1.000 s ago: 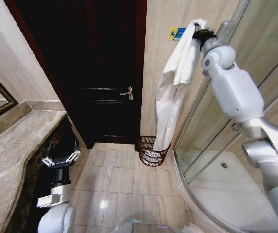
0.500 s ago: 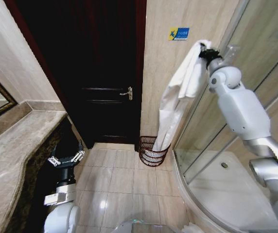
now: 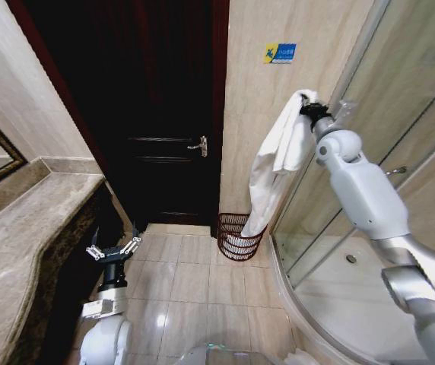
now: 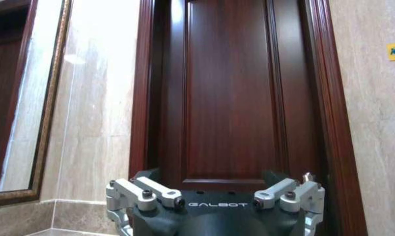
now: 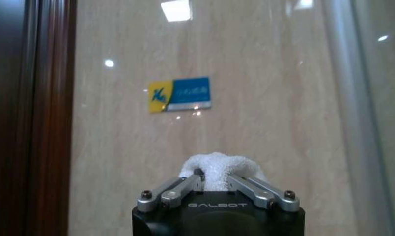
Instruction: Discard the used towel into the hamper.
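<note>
Right gripper (image 3: 306, 109), black two-finger claw, pinched on a bunched top fold of the long white terry towel (image 3: 272, 160); in the right wrist view, fingers (image 5: 184, 189) closed onto the white wad (image 5: 217, 169). Lowered over the last second: held near the blue-and-yellow wall sticker (image 3: 280, 52) earlier, now well below it, toward 5 o'clock of the sticker. Towel lowered with it; bottom end now at or just inside the rim of the round dark reddish-brown open-weave hamper (image 3: 236, 238). Whether the tail touched the basket floor could not be told. Judged: descent stage of the drop, cloth being fed into the basket; release not yet made, most of the towel hanging above the rim.

Towel: limp, folded lengthwise in loose creases, draped from the claw toward 7 o'clock, down along the beige tiled wall (image 3: 255, 99). Likely to collapse in a heap once let go; part could catch on the rim.

Hamper: on the pale floor tiles (image 3: 191, 281), in the corner between dark wooden door (image 3: 149, 114) and glass shower enclosure (image 3: 354, 228), at 7 o'clock from the claw.

Left gripper (image 3: 113, 251) low, beside the marble counter (image 3: 27, 228), fingers spread, empty; moved slightly since a second ago.
</note>
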Controlling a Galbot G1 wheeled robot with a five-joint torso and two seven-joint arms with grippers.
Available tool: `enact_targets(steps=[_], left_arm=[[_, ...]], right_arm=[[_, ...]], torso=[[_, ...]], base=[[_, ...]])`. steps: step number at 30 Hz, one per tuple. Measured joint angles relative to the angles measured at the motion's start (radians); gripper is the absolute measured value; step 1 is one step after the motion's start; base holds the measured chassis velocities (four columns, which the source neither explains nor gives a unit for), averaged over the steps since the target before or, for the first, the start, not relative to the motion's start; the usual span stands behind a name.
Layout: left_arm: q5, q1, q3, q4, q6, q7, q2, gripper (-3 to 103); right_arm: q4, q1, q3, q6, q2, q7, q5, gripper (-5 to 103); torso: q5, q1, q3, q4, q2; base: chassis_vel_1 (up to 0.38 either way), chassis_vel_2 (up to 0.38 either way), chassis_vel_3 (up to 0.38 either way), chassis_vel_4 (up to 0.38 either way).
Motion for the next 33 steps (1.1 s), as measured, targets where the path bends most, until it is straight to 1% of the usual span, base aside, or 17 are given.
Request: enact_targets(steps=[1, 4, 7, 10, 19, 33], left_arm=[[0.000, 0.000, 0.000, 0.000, 0.000, 0.000, 0.000, 100], [0.004, 0.009, 0.000, -0.003, -0.002, 0.000, -0.007, 100], [0.003, 0.015, -0.004, -0.002, -0.005, 0.000, -0.006, 100], [0.003, 0.015, -0.006, 0.003, -0.008, 0.000, -0.003, 100], [0.003, 0.018, -0.004, 0.016, -0.020, -0.001, -0.006, 100], [0.003, 0.027, -0.006, 0.024, -0.034, -0.001, -0.008, 100]], right_arm=[[0.000, 0.000, 0.000, 0.000, 0.000, 0.000, 0.000, 3], [-0.014, -0.022, 0.001, 0.004, 0.039, 0.003, -0.028, 3], [-0.012, -0.050, 0.016, 0.006, 0.047, 0.002, -0.045, 3], [-0.003, -0.078, 0.032, 0.009, 0.048, -0.005, -0.058, 3], [0.005, -0.159, 0.071, 0.020, 0.060, -0.030, -0.097, 3], [0.003, -0.318, 0.137, 0.050, 0.132, -0.073, -0.171, 3]], torso=[[0.0000, 0.000, 0.000, 0.0000, 0.000], [-0.0003, 0.000, 0.000, 0.0003, 0.000], [0.0000, 0.000, 0.000, 0.0001, 0.000], [0.0001, 0.000, 0.000, -0.0005, 0.000], [0.0000, 0.000, 0.000, -0.0003, 0.000], [-0.0001, 0.000, 0.000, -0.0003, 0.000]], base=[[0.000, 0.000, 0.000, 0.000], [0.000, 0.000, 0.000, 0.000], [0.000, 0.000, 0.000, 0.000], [0.000, 0.000, 0.000, 0.000], [0.000, 0.000, 0.000, 0.000], [0.000, 0.000, 0.000, 0.000]])
